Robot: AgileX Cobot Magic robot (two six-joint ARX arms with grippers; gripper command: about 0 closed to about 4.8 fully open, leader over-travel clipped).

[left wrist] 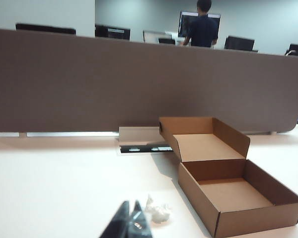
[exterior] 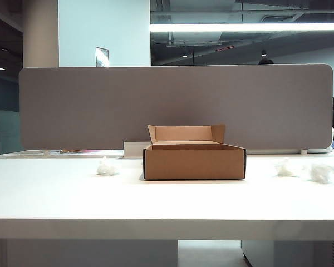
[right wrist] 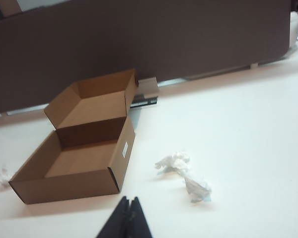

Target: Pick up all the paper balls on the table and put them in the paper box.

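The open brown paper box stands mid-table on the white table, its rear flap raised. One paper ball lies left of it, and two more paper balls lie to its right. Neither gripper shows in the exterior view. My left gripper is shut and empty, held high, well back from the left paper ball and the box. My right gripper is shut and empty, held high, well back from the box, with two paper balls lying off to its side.
A grey fabric divider panel runs along the back of the table. A small white cable housing sits behind the box. The table's thick front edge faces the exterior camera. A person stands beyond the divider.
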